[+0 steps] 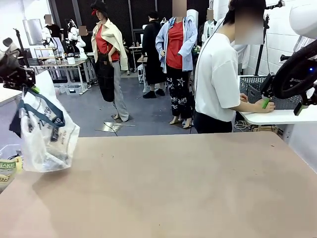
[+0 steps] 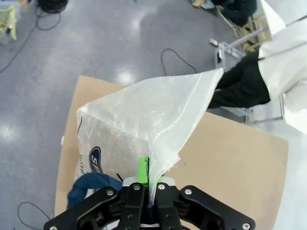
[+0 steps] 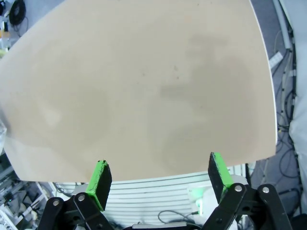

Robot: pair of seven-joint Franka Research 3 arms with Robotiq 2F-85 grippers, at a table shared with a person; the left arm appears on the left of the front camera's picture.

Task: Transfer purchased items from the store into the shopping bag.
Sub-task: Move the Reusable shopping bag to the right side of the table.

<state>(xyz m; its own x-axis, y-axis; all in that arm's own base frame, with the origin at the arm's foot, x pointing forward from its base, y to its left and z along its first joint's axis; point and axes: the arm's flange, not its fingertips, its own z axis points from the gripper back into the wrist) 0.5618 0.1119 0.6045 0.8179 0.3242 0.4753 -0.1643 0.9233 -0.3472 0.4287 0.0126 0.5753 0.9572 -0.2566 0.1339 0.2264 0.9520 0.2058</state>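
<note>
Brown tabletop [image 1: 173, 193] nearest the lens, bare across its middle. At its left edge, the shopping bag [image 1: 47, 131], hanging with its base about at the table surface, long axis upright, navy handles [image 1: 44, 113] draped across the upper half. Left gripper [image 2: 148, 184] clamped shut on the bag's rim, a fold of translucent plastic pinched between the green pads [image 2: 143, 170] as seen from the left wrist, the rest of the bag falling away directly below the fingers. Right gripper [image 3: 160, 179] with jaws spread wide and nothing between them, raised at the right side near the white side table [image 1: 280, 116], well apart from the bag with the whole tabletop between. Person's hand [image 1: 260, 105] on that side table. Bag mouth likely to be reached from the right, across the table; a yellow-green product packet in view in a clear bin at the left edge, beside the bag.
</note>
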